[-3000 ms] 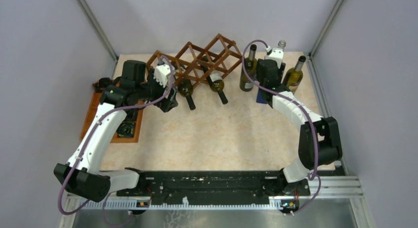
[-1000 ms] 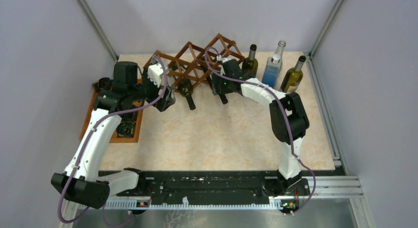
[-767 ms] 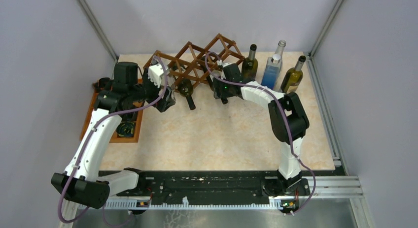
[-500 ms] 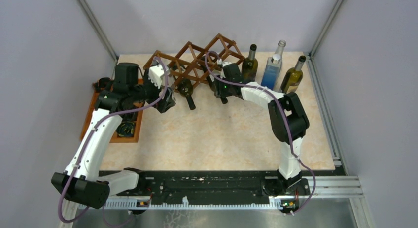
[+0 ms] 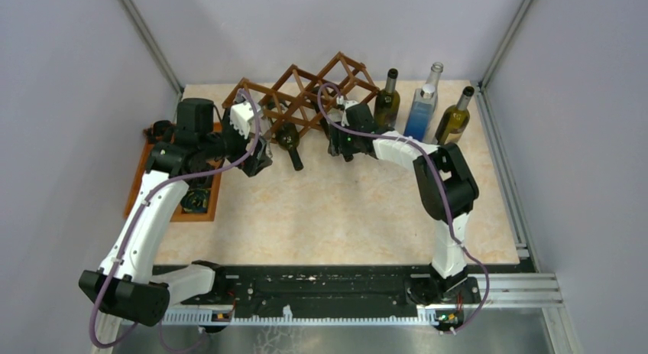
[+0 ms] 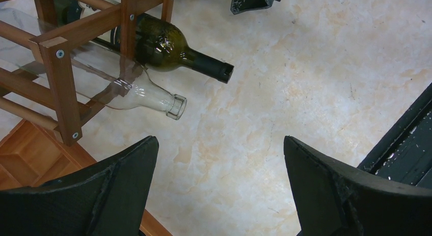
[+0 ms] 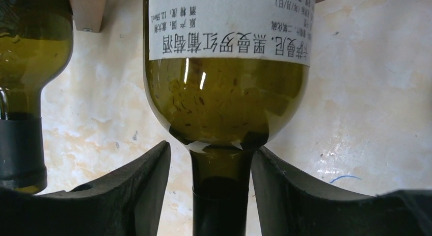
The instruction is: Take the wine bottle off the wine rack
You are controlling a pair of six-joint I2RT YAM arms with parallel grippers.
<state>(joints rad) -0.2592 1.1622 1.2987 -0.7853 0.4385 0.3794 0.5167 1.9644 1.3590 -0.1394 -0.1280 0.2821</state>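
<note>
The wine rack (image 5: 306, 94), a reddish-brown stick lattice, stands at the back of the table. A green wine bottle with a white label (image 7: 224, 93) lies in it, neck toward me. My right gripper (image 7: 210, 154) straddles that neck just below the shoulder. The right finger touches the glass and a small gap shows at the left finger, so the jaws are open. In the top view the right gripper (image 5: 341, 140) covers this bottle. My left gripper (image 6: 219, 144) is wide open and empty over bare table, near the rack's left end (image 6: 61, 78); in the top view the left gripper (image 5: 258, 157) sits there too.
A dark green bottle (image 6: 173, 50) and a clear bottle (image 6: 137, 93) also lie in the rack. Four bottles stand at the back right: dark (image 5: 387, 98), blue (image 5: 422, 102), clear, olive (image 5: 455, 117). An orange-brown compartment tray (image 5: 157, 170) lies at the left edge.
My right arm swung from the standing bottles at the back right over to the rack and settled around the labelled bottle's neck. My left arm barely moved.
</note>
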